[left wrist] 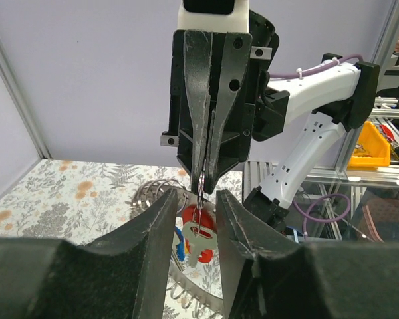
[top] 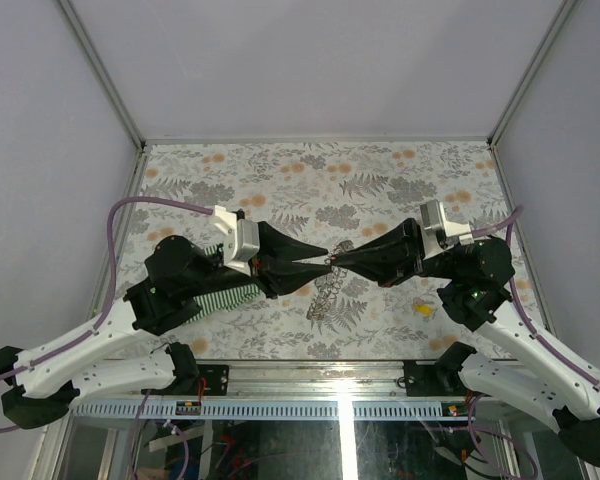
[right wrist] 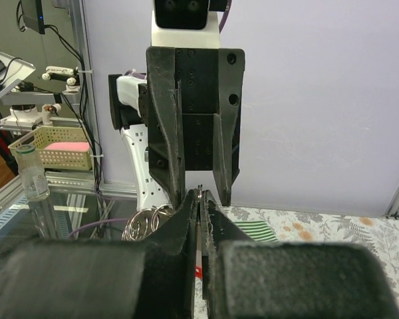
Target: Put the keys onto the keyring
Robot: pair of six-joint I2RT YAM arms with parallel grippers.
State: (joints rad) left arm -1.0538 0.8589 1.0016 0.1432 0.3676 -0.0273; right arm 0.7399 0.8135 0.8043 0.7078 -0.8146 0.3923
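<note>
My two grippers meet tip to tip above the table's middle. The right gripper (right wrist: 199,194) is shut on a thin metal loop (left wrist: 201,188). A red key tag (left wrist: 201,229) and a silver key (left wrist: 198,240) hang from that loop, with a blue tag (left wrist: 179,247) beside them. My left gripper (left wrist: 196,195) is open, one finger on each side of the hanging keys, touching nothing. The keyring (top: 325,293), with its toothed band (left wrist: 186,292) and coiled loops (left wrist: 153,193), dangles just under the tips. A yellow key (top: 420,308) lies on the table near the right arm.
A green striped cloth (top: 230,295) lies under the left arm; it also shows behind the right fingers (right wrist: 253,230). The floral table cover (top: 310,180) stretches to grey walls on three sides. A metal rail (top: 310,408) runs along the near edge.
</note>
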